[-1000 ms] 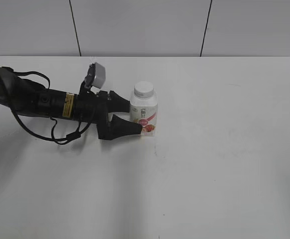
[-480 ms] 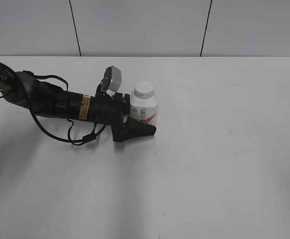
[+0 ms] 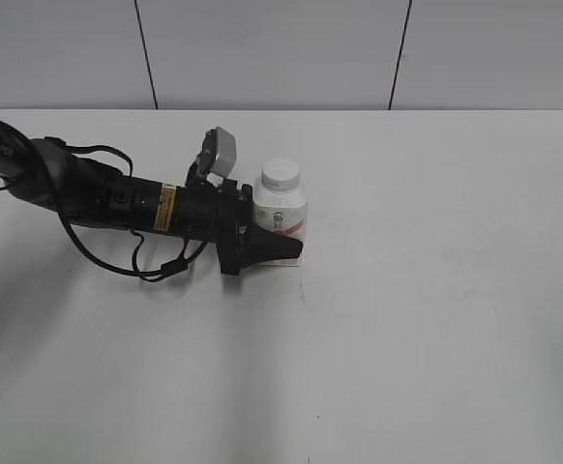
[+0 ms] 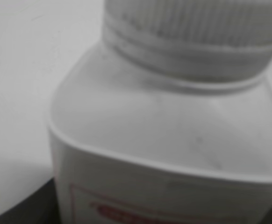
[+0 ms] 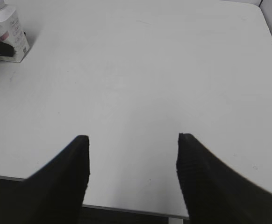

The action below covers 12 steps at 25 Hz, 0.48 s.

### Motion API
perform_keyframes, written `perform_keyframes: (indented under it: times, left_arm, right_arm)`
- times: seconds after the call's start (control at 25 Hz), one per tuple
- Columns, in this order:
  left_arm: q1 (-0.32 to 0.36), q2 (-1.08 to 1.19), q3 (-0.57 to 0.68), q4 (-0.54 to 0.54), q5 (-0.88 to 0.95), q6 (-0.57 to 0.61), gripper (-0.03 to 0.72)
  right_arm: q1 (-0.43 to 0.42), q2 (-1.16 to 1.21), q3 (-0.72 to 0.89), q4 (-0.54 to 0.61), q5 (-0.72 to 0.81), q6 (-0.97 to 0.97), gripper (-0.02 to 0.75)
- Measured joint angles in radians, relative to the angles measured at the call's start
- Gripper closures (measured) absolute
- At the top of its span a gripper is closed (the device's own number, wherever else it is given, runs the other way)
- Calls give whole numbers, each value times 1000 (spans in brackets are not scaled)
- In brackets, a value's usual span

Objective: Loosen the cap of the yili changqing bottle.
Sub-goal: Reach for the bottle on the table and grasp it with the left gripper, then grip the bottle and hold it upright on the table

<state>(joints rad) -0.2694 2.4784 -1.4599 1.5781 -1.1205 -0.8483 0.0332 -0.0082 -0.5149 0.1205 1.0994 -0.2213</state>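
The yili changqing bottle point(image 3: 283, 209) stands upright on the white table, near the centre of the exterior view. Its white ribbed cap point(image 3: 281, 174) is on its neck. My left gripper point(image 3: 280, 242) reaches in from the left and is shut on the bottle's lower body, the near finger across the pink label. The left wrist view is filled by the bottle's shoulder point(image 4: 164, 135) and the cap point(image 4: 192, 42). My right gripper point(image 5: 132, 140) is open and empty near the table's front edge, far from the bottle point(image 5: 7, 32), and is out of the exterior view.
The white table point(image 3: 436, 290) stretches right of the bottle. Its front edge point(image 5: 126, 206) lies just under my right fingers. A grey panelled wall point(image 3: 281, 48) stands behind the table. The left arm's cable point(image 3: 117, 266) loops on the table.
My left gripper moved right, took the bottle between its fingers, and its near finger has closed in against the bottle's front. The bottle has stayed in place.
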Motion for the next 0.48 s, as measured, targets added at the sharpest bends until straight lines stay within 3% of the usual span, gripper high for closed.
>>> perform_keyframes:
  times: [0.48]
  left_arm:
    - [-5, -12, 0, -44, -43, -16, 258]
  right_arm:
    - [0, 0, 0, 0, 0, 0, 265]
